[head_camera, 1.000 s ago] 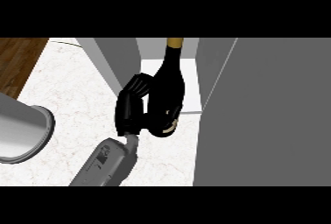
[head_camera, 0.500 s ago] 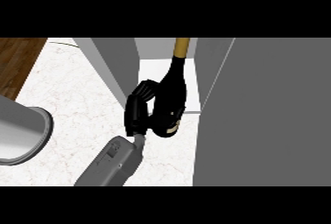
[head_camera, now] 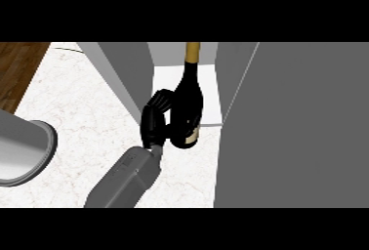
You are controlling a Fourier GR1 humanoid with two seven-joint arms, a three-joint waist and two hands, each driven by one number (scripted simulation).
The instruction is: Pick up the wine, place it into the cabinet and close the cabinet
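The wine bottle [head_camera: 189, 95] is dark, with a gold-foiled neck pointing up the picture and a pale label near its base. My left hand [head_camera: 155, 121] is shut on it, fingers curled round its lower body from the left. The bottle's base hangs at the front edge of the cabinet's white floor [head_camera: 207, 97], and its neck reaches into the opening. The cabinet [head_camera: 119, 73] is grey; its left wall stands just beside the hand. A wide grey panel [head_camera: 296, 127], which I take for the open door, fills the right side. My right hand does not show.
A large light-grey cylinder [head_camera: 18, 151] lies at the left edge on the white marbled counter [head_camera: 86, 122]. A strip of brown wood [head_camera: 18, 68] shows at the top left. The gap between the cabinet wall and the grey panel is narrow.
My left hand has edged slightly up and to the right with the bottle, bringing it a little closer to the cabinet opening. The cylinder has not moved.
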